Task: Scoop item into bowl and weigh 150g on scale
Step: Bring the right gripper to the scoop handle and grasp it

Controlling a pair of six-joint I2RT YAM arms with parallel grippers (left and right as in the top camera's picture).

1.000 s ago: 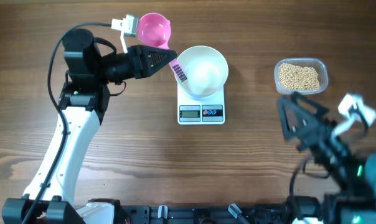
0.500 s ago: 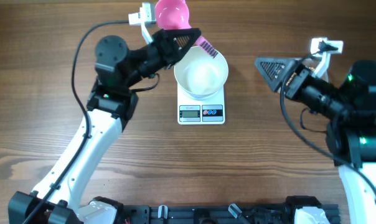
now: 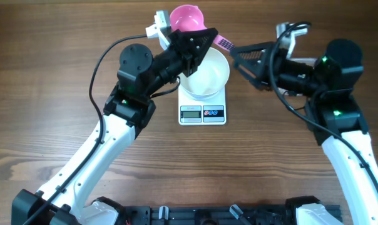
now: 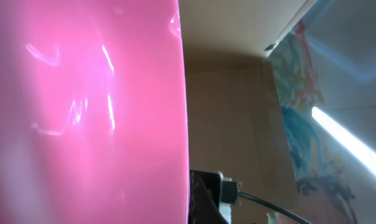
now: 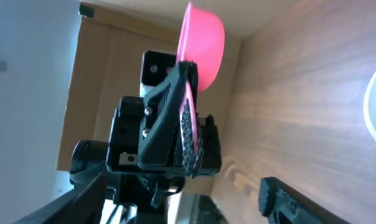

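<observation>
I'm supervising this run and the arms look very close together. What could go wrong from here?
1. The open right gripper points at the handle of the scoop, right beside the left gripper holding it; the two could collide.
2. Little handle sticks out, so a grab may slip and drop the scoop onto the bowl, knocking it on the scale.

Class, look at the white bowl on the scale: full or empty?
Empty, as far as visible: the bowl's exposed inside is plain white, nothing in it; the left gripper hides its upper-left rim.
</observation>
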